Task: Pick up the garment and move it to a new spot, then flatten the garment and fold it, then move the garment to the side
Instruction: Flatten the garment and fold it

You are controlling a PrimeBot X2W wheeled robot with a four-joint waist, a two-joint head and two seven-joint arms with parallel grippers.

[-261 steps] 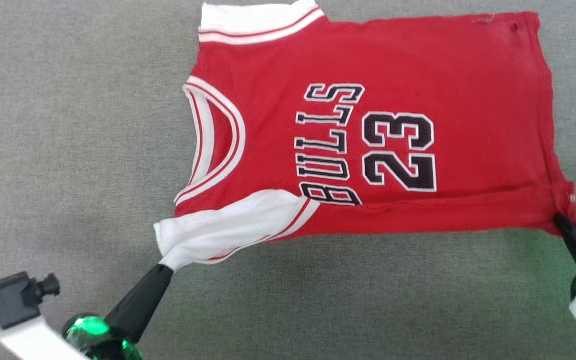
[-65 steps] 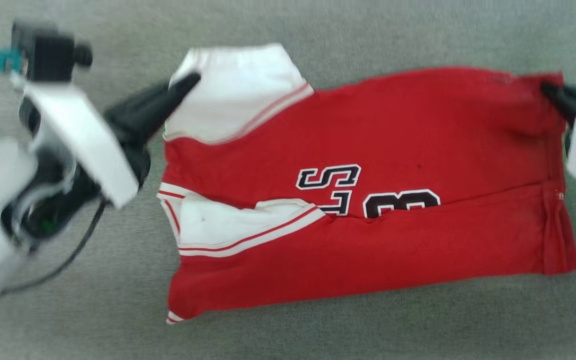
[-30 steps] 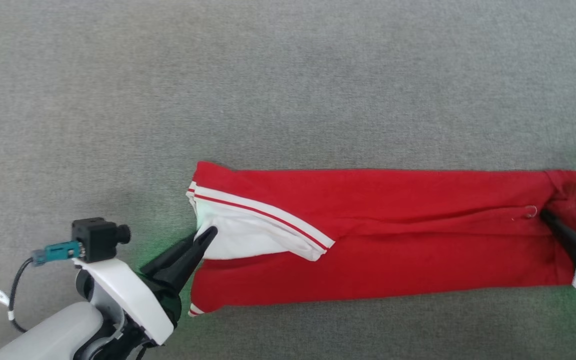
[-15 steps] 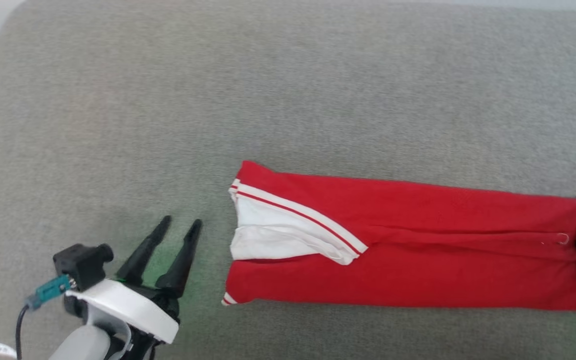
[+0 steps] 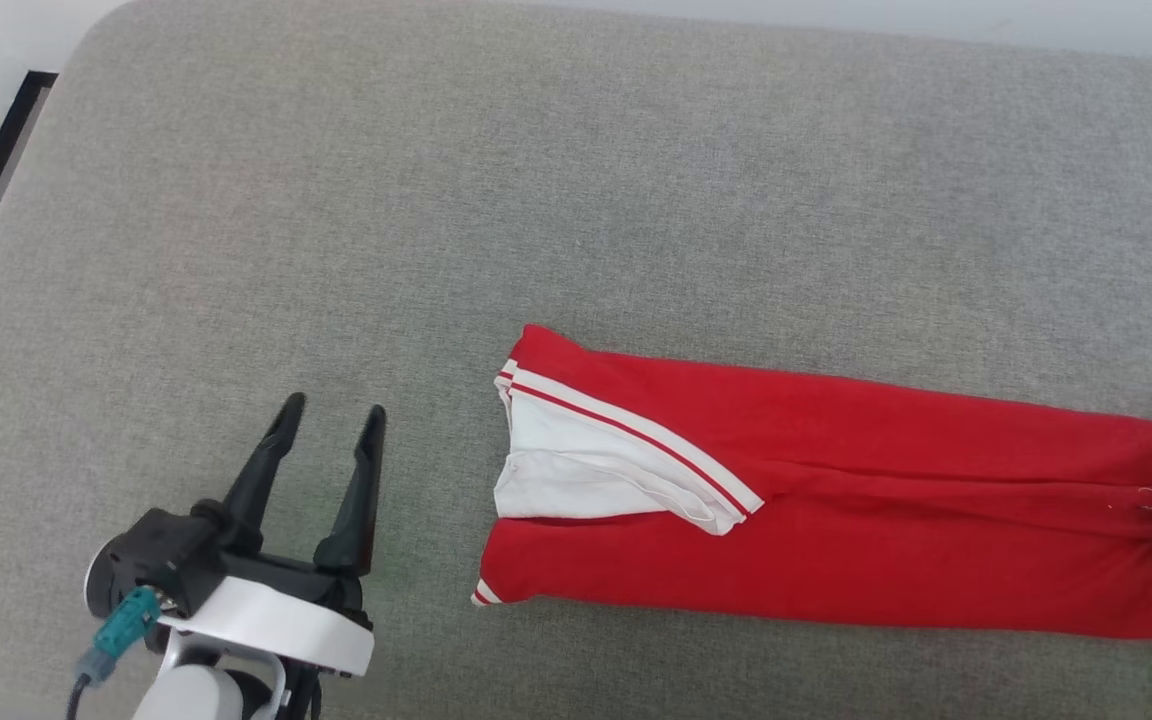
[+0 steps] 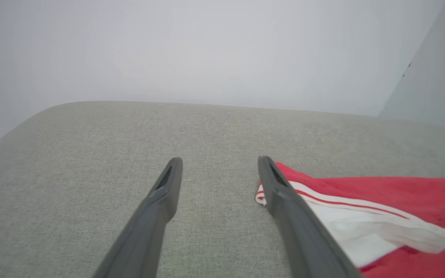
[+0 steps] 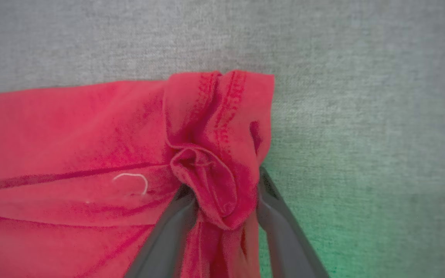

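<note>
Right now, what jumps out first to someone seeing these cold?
The garment, a long red folded strip with a white sleeve flap at its left end, lies across the grey fabric surface in the head view. The left gripper sits open beside that end, not touching; in the right wrist view the right gripper straddles the bunched red hem.

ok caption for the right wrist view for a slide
Right end effector pinching the bunched hem of the folded red jersey.

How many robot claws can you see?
2. The left dark two-fingered claw sits open beside the red folded jersey shirt; the right claw pinches its bunched hem.
</note>
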